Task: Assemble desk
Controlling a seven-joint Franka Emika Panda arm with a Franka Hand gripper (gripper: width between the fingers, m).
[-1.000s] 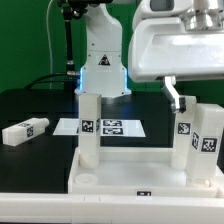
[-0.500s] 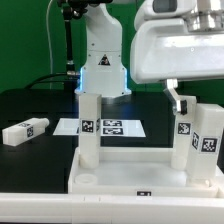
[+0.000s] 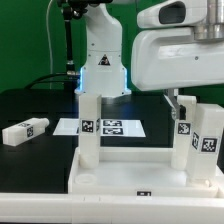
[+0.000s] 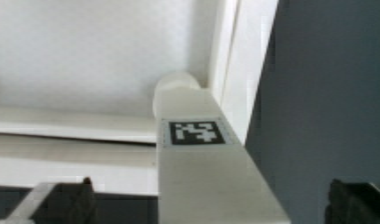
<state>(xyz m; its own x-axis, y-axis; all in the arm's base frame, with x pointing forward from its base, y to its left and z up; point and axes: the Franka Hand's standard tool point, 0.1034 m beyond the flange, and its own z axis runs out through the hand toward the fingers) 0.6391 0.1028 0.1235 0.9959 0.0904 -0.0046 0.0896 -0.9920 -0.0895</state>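
Exterior view: the tabletop (image 3: 130, 178) lies flat on the black worktop (image 3: 40, 105), rim up. Three legs stand upright in it. One leg (image 3: 88, 125) is at the corner towards the exterior view's left. The target leg (image 3: 183, 135) and a neighbour leg (image 3: 208, 140) just beside it are at the corners towards the exterior view's right. The claw (image 3: 177, 104) is lowered open around the target leg's top end, with its fingers down either side of the leg and clear of it. The leg's long axis is vertical, in line with the claw's reach, so I judge the coming move to be straight up or down along it. A loose leg (image 3: 25, 130) lies on its side well apart from the tabletop, off the tabletop's side at the exterior view's left. The marker board (image 3: 112, 127) lies behind the tabletop.

Wrist view: the target leg (image 4: 201, 150) runs lengthwise away from the camera down to the tabletop (image 4: 80, 70), with its tag face showing. The claw (image 4: 208, 205) is spread wide, and its dark fingers (image 4: 62, 200) stand to either side of the leg with a clear gap on each. The claw pinches nothing, and the leg sits centred between the jaws.
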